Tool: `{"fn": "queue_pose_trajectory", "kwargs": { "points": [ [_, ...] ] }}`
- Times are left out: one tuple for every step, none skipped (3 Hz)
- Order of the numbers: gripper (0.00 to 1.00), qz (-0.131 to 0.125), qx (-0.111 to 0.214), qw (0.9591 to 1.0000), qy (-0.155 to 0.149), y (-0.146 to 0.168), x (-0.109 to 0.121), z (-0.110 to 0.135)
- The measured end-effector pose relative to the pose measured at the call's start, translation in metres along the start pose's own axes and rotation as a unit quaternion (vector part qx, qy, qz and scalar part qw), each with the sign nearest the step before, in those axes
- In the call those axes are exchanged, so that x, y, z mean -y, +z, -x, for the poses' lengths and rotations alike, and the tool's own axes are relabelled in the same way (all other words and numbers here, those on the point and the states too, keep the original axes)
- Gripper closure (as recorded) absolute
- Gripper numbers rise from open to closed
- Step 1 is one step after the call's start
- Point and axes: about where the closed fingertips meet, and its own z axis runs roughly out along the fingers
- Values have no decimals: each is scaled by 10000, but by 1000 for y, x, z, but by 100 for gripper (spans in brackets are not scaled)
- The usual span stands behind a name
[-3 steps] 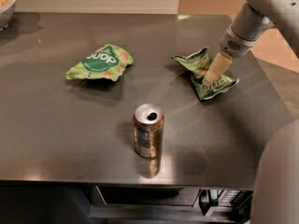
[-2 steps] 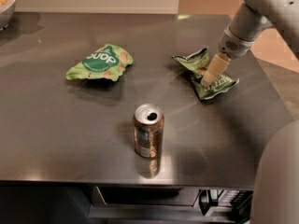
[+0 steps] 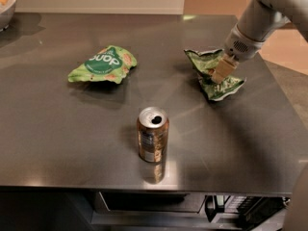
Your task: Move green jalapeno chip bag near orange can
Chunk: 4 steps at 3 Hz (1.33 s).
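The green jalapeno chip bag (image 3: 211, 61) is dark green and crumpled, lying at the right of the dark table (image 3: 57, 129). My gripper (image 3: 220, 74) comes down from the upper right, and its tan fingers (image 3: 222, 67) are closing on the middle of the bag. The orange can (image 3: 152, 134) stands upright near the table's front edge, with a silver top and open mouth. It is to the left of the bag and nearer the front, well apart from it.
A brighter green bag with a round dark logo (image 3: 102, 64) lies at the left middle of the table. A bowl (image 3: 6, 4) sits at the far left corner. The table's right edge runs just past the jalapeno bag.
My gripper has shifted slightly right and up on the jalapeno bag, and the bag has bunched up a little with it. The can and the other bag have not moved.
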Motion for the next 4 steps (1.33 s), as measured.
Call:
{"fn": "queue_pose_trajectory", "kwargs": {
  "points": [
    [88, 138, 112, 9997, -164, -14, -30, -1],
    [100, 351, 204, 9985, -365, -27, -67, -4],
    [100, 607, 265, 9959, -613, -41, -110, -10],
    [100, 767, 291, 9933, -812, -49, -147, -14]
  ]
}}
